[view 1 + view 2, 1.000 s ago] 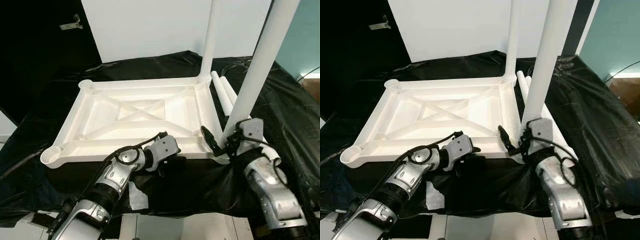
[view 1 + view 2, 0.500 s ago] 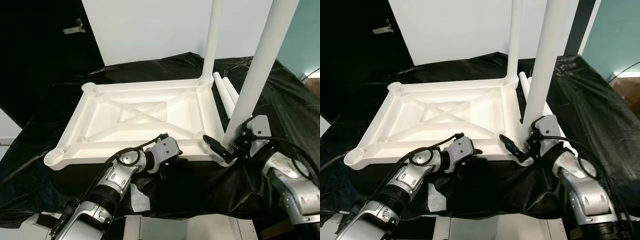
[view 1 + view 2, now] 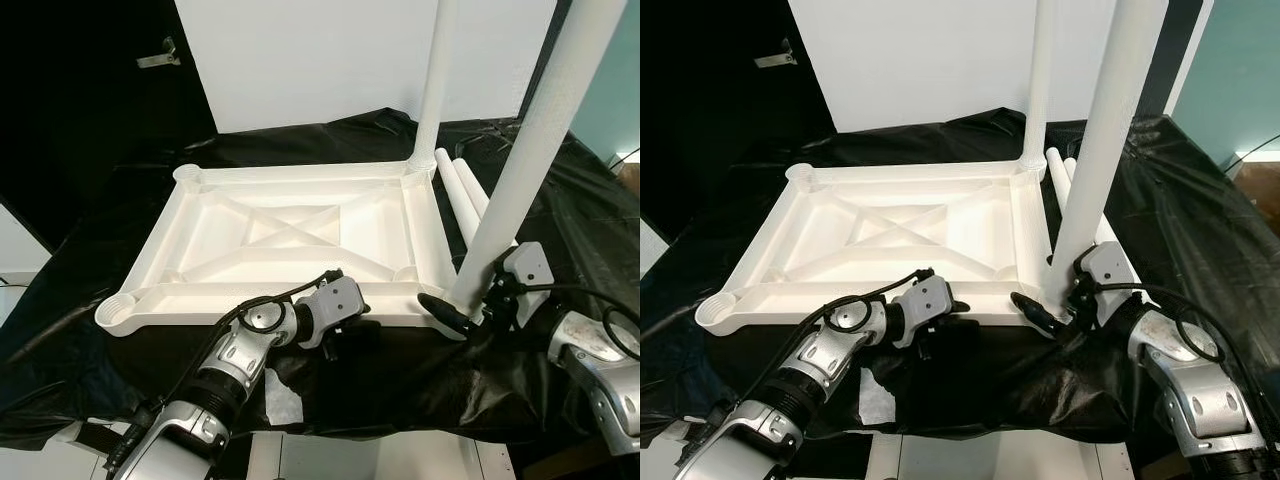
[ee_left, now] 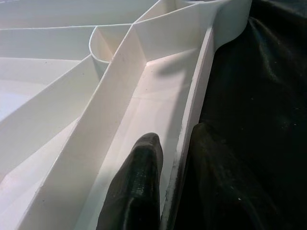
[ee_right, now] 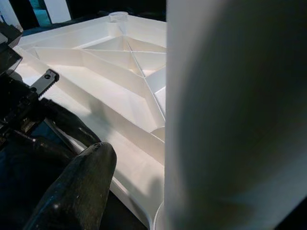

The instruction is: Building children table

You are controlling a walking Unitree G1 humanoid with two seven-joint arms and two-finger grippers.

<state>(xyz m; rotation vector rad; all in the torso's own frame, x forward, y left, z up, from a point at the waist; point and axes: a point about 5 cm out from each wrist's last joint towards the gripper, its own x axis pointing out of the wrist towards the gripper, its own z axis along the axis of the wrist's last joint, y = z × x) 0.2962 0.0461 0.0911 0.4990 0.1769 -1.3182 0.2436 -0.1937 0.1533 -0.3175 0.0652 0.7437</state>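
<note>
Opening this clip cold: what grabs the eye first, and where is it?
The white tabletop lying upside down on the black cloth, ribs up, dominates the middle. Two white legs stand from its right corners: the far leg and the near leg, with the right gripper open at its base. The left gripper pinches the tabletop's near rim, and two loose legs lie on the cloth to the right.
</note>
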